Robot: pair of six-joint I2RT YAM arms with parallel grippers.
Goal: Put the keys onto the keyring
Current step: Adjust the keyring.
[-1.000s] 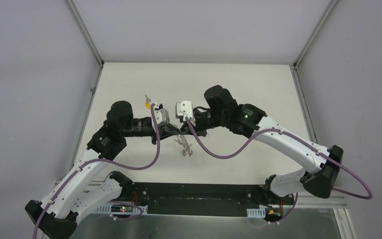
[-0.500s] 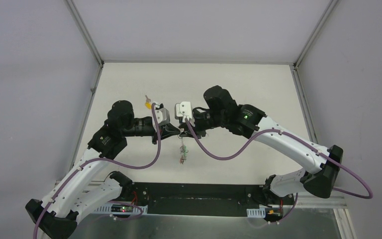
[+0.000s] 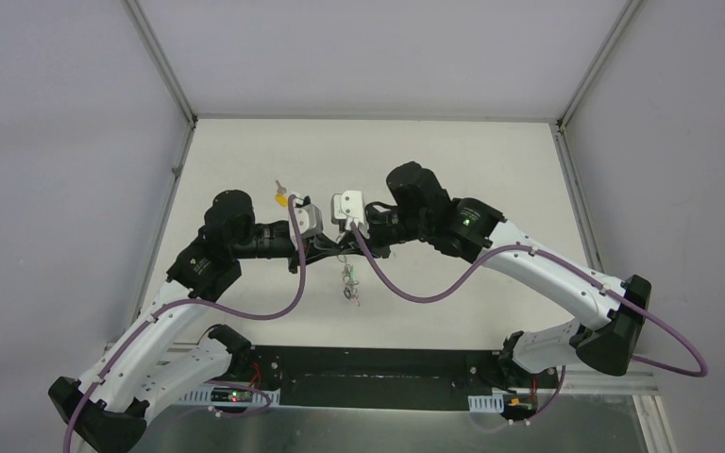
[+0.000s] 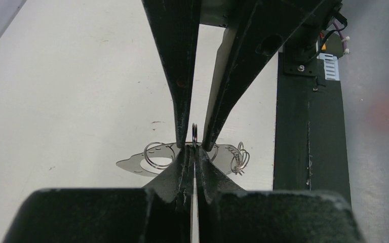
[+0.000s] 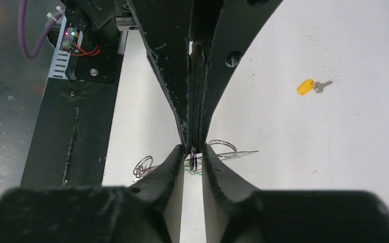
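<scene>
Left gripper (image 4: 193, 152) clamped shut on thin silvery wire keyring (image 4: 158, 155), holding it mid-air at centre, likely as a fixture. Right gripper (image 5: 193, 152) jaws slightly apart, straddling small steel ring (image 5: 194, 159), probably for threading. Yellow-tagged silver key (image 5: 311, 86) lies far-left on white table (image 3: 453, 160).

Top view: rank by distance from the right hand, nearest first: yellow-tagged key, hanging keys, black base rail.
1. Hanging keys, just beneath right hand.
2. Yellow-tagged key, far left.
3. Black base rail, near edge.

Pale table (image 3: 453, 151) enclosed by plain grey walls (image 3: 57, 142).
</scene>
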